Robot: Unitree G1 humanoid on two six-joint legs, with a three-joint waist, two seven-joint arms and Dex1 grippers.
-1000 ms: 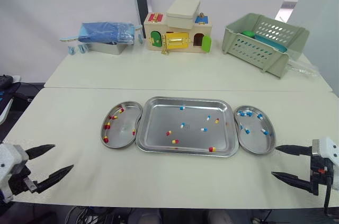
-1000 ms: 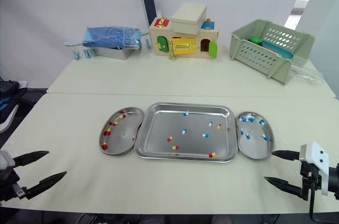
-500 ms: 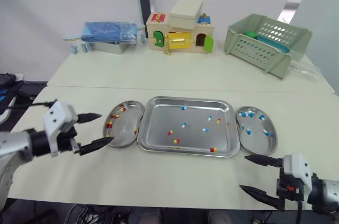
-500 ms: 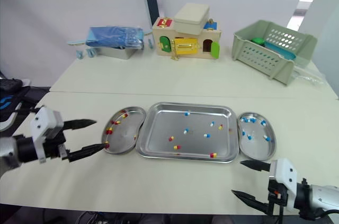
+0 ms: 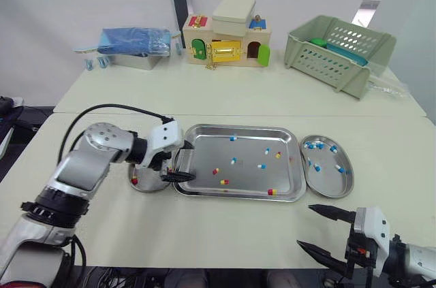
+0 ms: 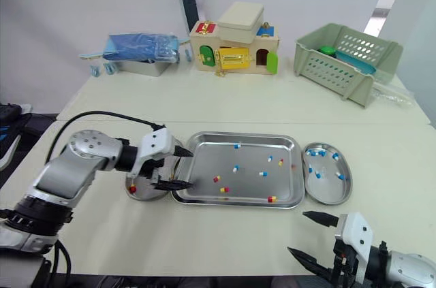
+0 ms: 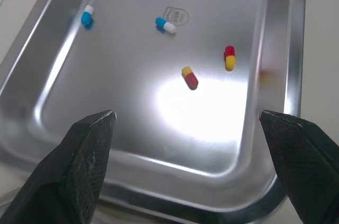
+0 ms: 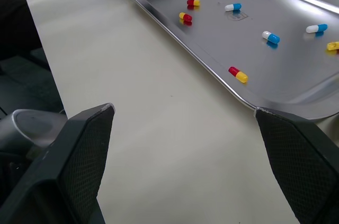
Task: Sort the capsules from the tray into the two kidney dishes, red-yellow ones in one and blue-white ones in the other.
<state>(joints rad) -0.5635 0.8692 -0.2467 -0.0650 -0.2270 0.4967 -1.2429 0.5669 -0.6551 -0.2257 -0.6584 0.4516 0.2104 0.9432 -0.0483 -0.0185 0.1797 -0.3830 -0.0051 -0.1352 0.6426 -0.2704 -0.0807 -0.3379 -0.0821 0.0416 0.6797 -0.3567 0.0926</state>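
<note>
One steel tray (image 5: 245,179) and two kidney dishes sit in a row on the counter (image 5: 204,233), the tray's long axis running side to side, each dish's long axis running front to back. Eight capsules lie scattered in the tray: four blue-white (image 5: 234,161) and four red-yellow (image 5: 224,181), the same eight as half a second ago. The right dish (image 5: 327,182), touching the tray's right end, holds about six blue-white capsules (image 5: 339,169). The left dish (image 5: 151,184) shows one red-yellow capsule (image 5: 134,180) at its near edge; the arm covers the rest.

The left claw (image 6: 192,170), which was beside the left dish's outer edge half a second ago, has swung in over that dish and now hangs above the tray's left rim, pointing to the robot's right, its fingers spread wide and holding nothing. The right claw (image 5: 304,225) stays low over the counter's near right edge, one fingertip just off the tray's near right corner, also spread wide and holding nothing.
</note>
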